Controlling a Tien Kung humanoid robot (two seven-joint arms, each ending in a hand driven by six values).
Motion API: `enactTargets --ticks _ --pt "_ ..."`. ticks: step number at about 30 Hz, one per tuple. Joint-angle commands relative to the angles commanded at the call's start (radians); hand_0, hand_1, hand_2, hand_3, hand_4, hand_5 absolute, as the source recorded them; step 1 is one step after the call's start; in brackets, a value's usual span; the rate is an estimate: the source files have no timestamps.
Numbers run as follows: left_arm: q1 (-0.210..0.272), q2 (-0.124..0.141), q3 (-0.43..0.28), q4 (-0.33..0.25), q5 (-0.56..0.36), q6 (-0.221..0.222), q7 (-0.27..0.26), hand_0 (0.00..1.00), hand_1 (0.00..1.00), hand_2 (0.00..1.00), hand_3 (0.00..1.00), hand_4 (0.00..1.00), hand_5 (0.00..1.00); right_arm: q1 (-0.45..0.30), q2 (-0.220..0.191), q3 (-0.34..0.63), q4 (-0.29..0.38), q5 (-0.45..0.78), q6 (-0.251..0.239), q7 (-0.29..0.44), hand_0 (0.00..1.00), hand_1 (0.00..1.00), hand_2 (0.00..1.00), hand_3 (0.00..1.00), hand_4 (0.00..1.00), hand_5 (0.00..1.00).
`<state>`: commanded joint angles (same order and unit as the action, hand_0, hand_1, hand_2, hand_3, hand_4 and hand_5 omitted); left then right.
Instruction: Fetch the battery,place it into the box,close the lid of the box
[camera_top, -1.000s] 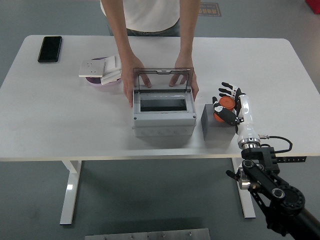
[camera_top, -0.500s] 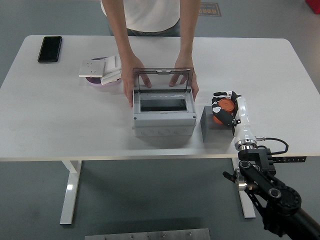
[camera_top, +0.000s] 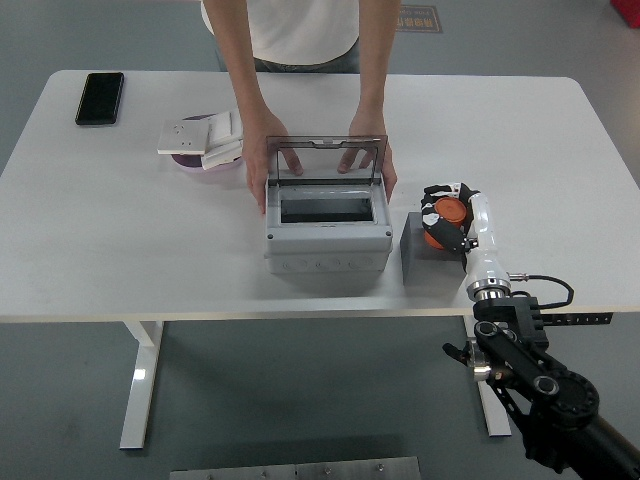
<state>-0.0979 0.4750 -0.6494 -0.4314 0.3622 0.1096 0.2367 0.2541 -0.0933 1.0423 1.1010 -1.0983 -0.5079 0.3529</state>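
1. We see the right robot hand (camera_top: 447, 217) over the worktop's near right part, its black fingers (camera_top: 436, 193) curled round the top of the battery (camera_top: 425, 257), a dark grey block with an orange fitting showing inside the hand.
2. The battery sits directly under and just left of the robot hand, and it appears to rest on the worktop (camera_top: 110, 250) close to the near edge.
3. We cannot tell whether the fingers press the battery firmly or only wrap it; the hand is narrow, closed about its top.
4. The box (camera_top: 327, 237), light grey, stands just left of the robot hand and the battery, apart from both by a thin gap.
5. Its clear lid (camera_top: 326, 158) stands raised at the far side, and the opening in the top shows dark inside.
6. A person at the far side holds the box with both hands (camera_top: 372, 158), one at each far corner behind the lid.
7. Far to the left of the robot hand lie a white socket plate (camera_top: 185, 135) and a second white part on a purple disc (camera_top: 200, 162), and farther still a black phone (camera_top: 100, 97).
8. The worktop is plain white on white legs; the floor around it is grey-blue.
9. The left arm is out of view.
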Motion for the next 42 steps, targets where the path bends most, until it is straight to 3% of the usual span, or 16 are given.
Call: enactTargets --ticks 11,12,17,18,23,24,42 --pt "-0.002 0.001 -0.002 0.000 0.002 0.002 -0.002 0.633 0.746 0.580 0.507 0.399 0.002 0.009 -0.006 0.003 0.005 -0.023 -0.010 -0.016 0.571 0.514 0.589 0.534 0.543 0.002" --pt "-0.002 0.001 -0.003 0.000 0.003 0.003 -0.002 0.633 0.746 0.580 0.508 0.398 0.002 0.010 -0.007 0.003 0.006 -0.024 -0.011 -0.017 0.524 0.489 0.540 0.498 0.524 0.002" --pt "-0.003 0.002 -0.003 0.000 0.004 0.002 -0.003 0.633 0.746 0.580 0.508 0.398 0.002 0.012 -0.007 0.001 0.004 -0.021 -0.014 -0.015 0.524 0.489 0.540 0.498 0.524 0.002" --pt "-0.003 0.002 -0.003 0.000 0.005 0.002 -0.003 0.632 0.747 0.584 0.508 0.394 0.002 0.011 -0.007 0.000 0.004 -0.020 -0.014 -0.014 0.415 0.407 0.426 0.409 0.492 0.002" --pt "-0.004 0.001 -0.003 0.000 0.005 0.002 -0.003 0.632 0.747 0.584 0.508 0.394 0.002 0.010 -0.005 -0.006 0.002 -0.017 -0.013 -0.012 0.415 0.407 0.426 0.409 0.492 0.002" --pt "-0.004 0.001 -0.003 0.000 0.005 0.002 -0.003 0.632 0.747 0.585 0.508 0.394 0.002 0.010 -0.005 -0.008 0.001 -0.017 -0.013 -0.011 0.379 0.379 0.395 0.394 0.525 0.002" --pt "-0.007 0.002 -0.007 0.000 0.010 0.004 -0.003 0.634 0.748 0.587 0.507 0.402 0.002 0.013 -0.006 -0.014 -0.001 -0.022 -0.019 -0.015 0.344 0.380 0.386 0.407 0.526 0.002"
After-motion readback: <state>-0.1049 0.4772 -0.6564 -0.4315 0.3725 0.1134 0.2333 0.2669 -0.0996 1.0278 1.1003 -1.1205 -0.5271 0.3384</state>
